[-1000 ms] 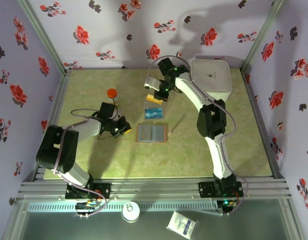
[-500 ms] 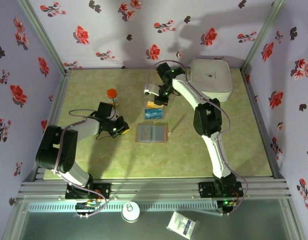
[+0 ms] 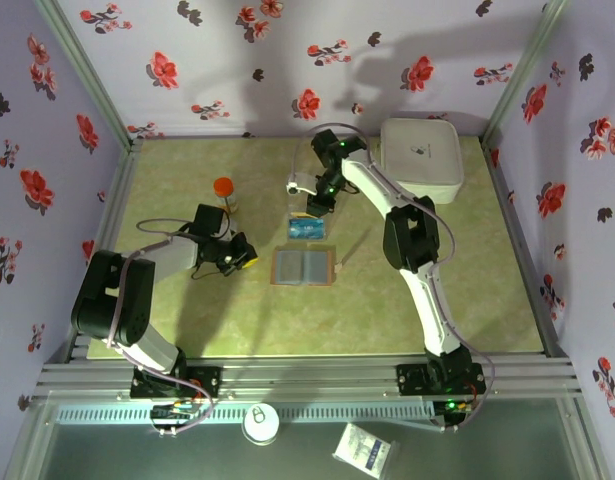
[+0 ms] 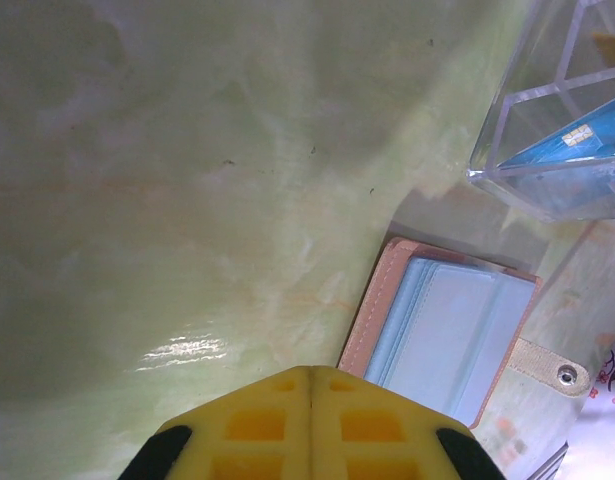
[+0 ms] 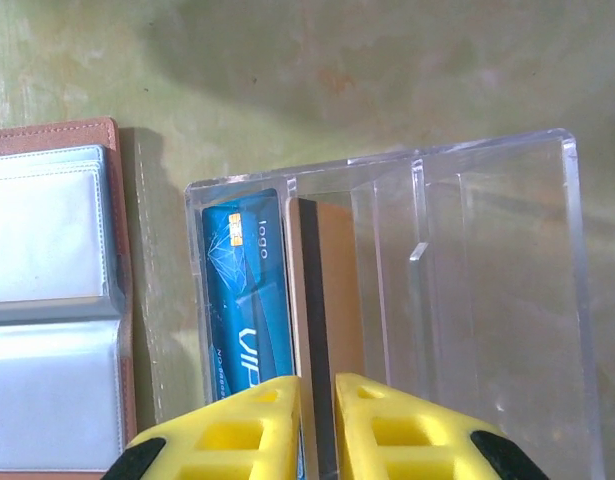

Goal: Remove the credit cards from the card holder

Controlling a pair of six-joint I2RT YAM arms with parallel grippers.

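Observation:
The card holder [image 3: 305, 267] lies open on the table, tan outside with blue-grey sleeves [image 4: 447, 330] [image 5: 47, 300]. Behind it stands a clear ridged tray [image 3: 309, 227] [image 5: 487, 280]. A blue credit card [image 5: 245, 290] [image 4: 577, 160] stands in the tray's first slot and a tan one [image 5: 337, 290] in the second. My right gripper [image 3: 320, 203] [image 5: 317, 385] hangs over the tray, open by a narrow gap, with the tan card's edge in that gap. My left gripper [image 3: 249, 258] [image 4: 310, 375] is shut and empty, just left of the card holder.
A white lidded box [image 3: 422, 158] sits at the back right. An orange-capped object [image 3: 223, 187] stands at the back left, behind my left arm. Flowered walls close in the table on three sides.
My right gripper came down toward the tray with the tan card, and its jaws have parted slightly. The left arm has stayed still.

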